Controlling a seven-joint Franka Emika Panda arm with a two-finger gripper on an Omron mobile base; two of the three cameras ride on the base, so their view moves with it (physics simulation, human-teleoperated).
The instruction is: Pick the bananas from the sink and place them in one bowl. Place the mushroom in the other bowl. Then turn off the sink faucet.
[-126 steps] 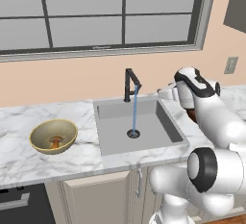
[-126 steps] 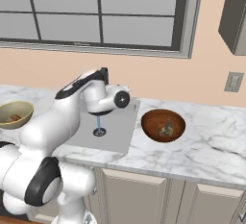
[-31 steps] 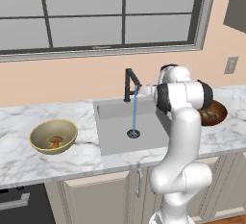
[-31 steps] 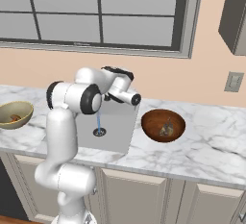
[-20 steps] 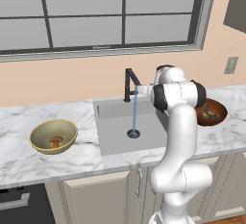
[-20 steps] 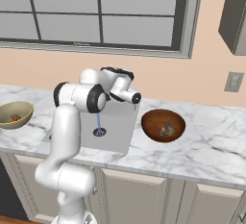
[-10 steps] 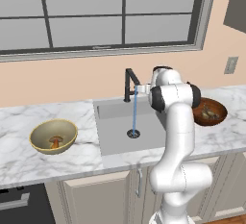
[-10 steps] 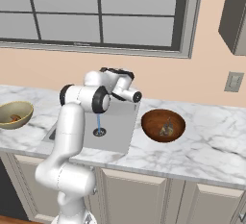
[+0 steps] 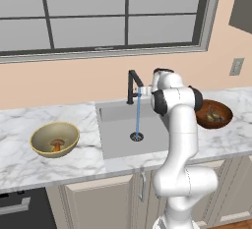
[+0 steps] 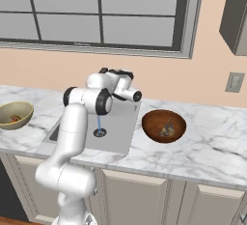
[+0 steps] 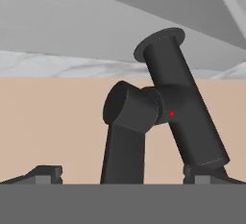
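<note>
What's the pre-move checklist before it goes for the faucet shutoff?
1. Bananas in the reddish-brown bowl: ok, though small in these views.
2. Mushroom in the yellow-olive bowl: ok.
3. Sink free of produce: ok.
4. Water stream off: not ok, it runs to the drain.
5. Gripper open and empty: ok, fingertips stand wide apart.
6. Gripper lined up on the faucet: ok, it fills the hand view between the fingertips; contact cannot tell.
</note>
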